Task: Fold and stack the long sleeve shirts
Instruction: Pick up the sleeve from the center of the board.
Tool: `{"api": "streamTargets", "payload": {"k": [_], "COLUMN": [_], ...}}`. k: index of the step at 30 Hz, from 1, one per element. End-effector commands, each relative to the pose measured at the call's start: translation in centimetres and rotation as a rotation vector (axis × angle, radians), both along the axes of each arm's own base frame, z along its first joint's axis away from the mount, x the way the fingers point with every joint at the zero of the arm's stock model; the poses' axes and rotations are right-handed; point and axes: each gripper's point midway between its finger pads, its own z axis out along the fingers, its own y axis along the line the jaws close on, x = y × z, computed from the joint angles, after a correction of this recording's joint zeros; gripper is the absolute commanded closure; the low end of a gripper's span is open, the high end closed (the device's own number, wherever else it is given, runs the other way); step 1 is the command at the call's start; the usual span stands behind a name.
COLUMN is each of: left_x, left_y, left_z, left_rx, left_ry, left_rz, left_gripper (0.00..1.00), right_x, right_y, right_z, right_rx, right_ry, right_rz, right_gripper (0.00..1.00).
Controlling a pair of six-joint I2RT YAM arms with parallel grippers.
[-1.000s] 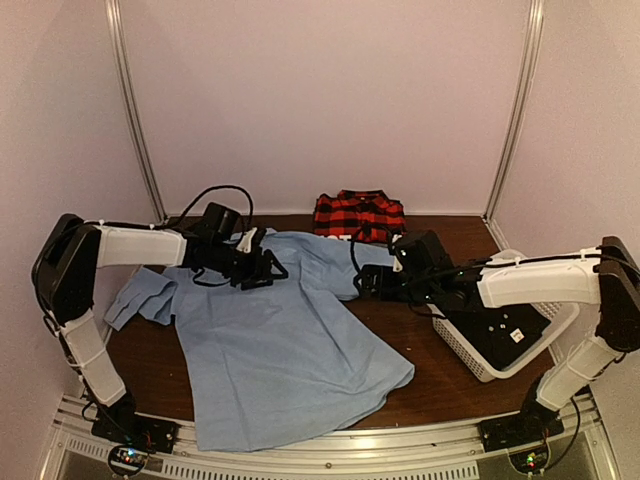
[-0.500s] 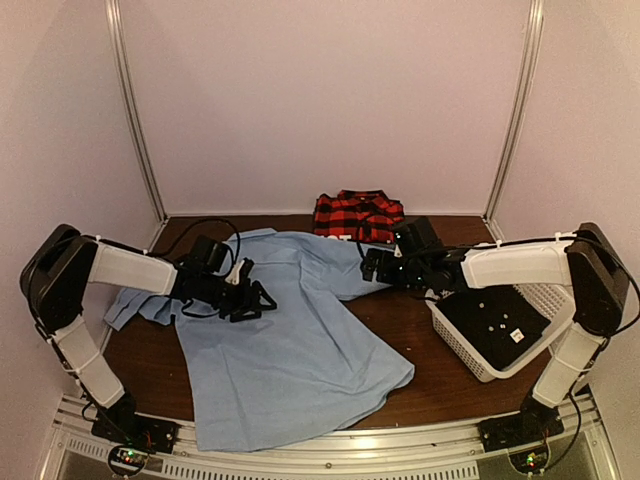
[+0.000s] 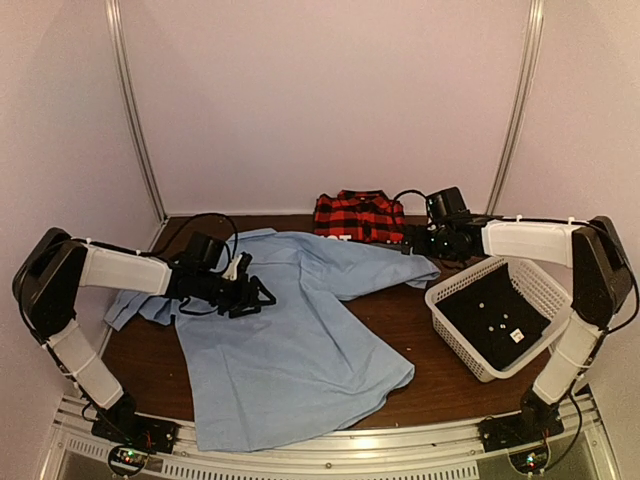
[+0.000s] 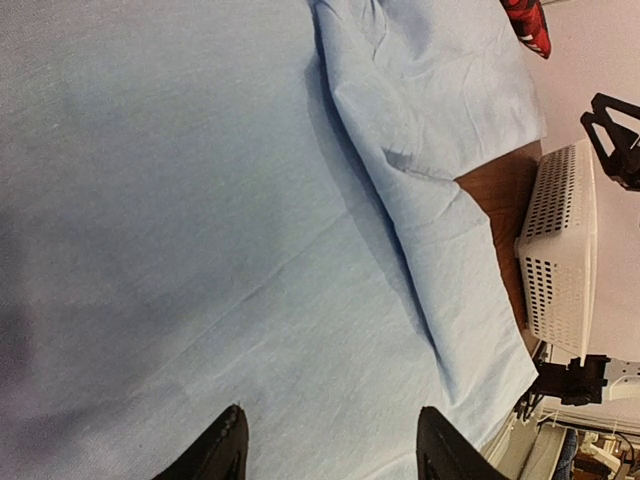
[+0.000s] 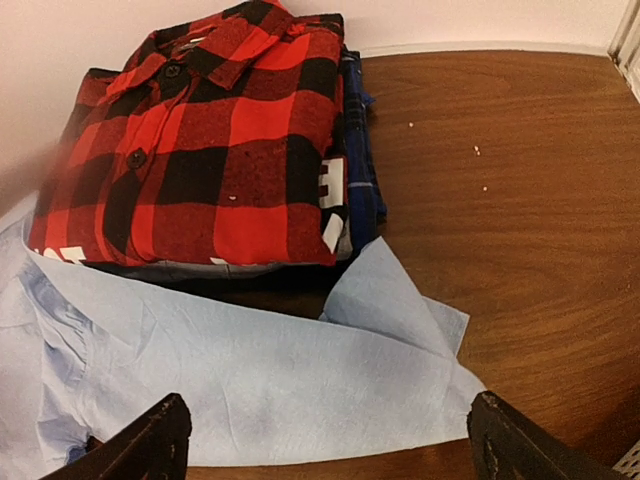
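The light blue shirt (image 3: 290,335) lies spread flat on the table, and its right sleeve (image 3: 385,272) reaches toward the basket. My left gripper (image 3: 256,294) hovers low over the shirt's upper left part. It is open, with mostly blue cloth (image 4: 250,200) beyond the left gripper (image 4: 330,452). The red-and-black plaid shirt (image 3: 358,215) sits folded on a small pile at the back wall. My right gripper (image 3: 422,244) is open wide just above the sleeve's cuff end. In the right wrist view the sleeve (image 5: 260,385) lies ahead of the right gripper (image 5: 330,450), with the plaid shirt (image 5: 200,140) behind it.
A white mesh basket (image 3: 545,292) with a dark inside stands at the right; its side (image 4: 560,250) also shows in the left wrist view. Darker folded cloth (image 5: 362,170) lies under the plaid shirt. Bare wooden table (image 5: 520,180) shows right of the pile.
My right gripper has moved right and toward the back wall, and the blue sleeve's end has come into view. My left gripper has come down and slightly nearer over the shirt.
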Motion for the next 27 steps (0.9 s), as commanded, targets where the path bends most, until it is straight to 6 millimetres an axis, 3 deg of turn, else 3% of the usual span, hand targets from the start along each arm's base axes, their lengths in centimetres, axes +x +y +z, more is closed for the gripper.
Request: {"api": "streamTargets", "payload": {"k": [1, 10, 14, 19, 24, 25, 27], "left_x": [0.3, 0.0, -0.1, 0.1, 0.3, 0.3, 0.4], "left_y": [-0.4, -0.3, -0.3, -0.3, -0.5, -0.5, -0.5], "left_z": [1.0, 1.3, 1.5, 1.6, 2.1, 2.2, 2.4], "left_rx": [-0.029, -0.026, -0.026, -0.027, -0.038, -0.039, -0.041], "left_ry": [-0.046, -0.047, -0.054, -0.057, -0.061, -0.062, -0.066], "left_rz": [-0.014, -0.024, -0.026, -0.023, -0.021, -0.021, -0.020], "left_gripper": [0.41, 0.41, 0.41, 0.41, 0.41, 0.41, 0.41], "right_x": [0.7, 2.6, 2.8, 2.2, 1.7, 1.5, 1.1], "right_y": [-0.3, -0.5, -0.2, 1.0, 2.9, 3.5, 4.9], "right_z": [-0.6, -5.2, -7.3, -7.4, -5.3, -4.7, -3.6], "right_rx": [-0.138, -0.238, -0.246, -0.181, -0.062, -0.032, 0.023], "right_ry": [0.046, 0.186, 0.245, 0.266, 0.226, 0.221, 0.203], "right_rz": [0.118, 0.199, 0.223, 0.257, 0.302, 0.318, 0.357], "right_gripper": [0.03, 0.11, 0.19, 0.46, 0.95, 1.00, 1.00]}}
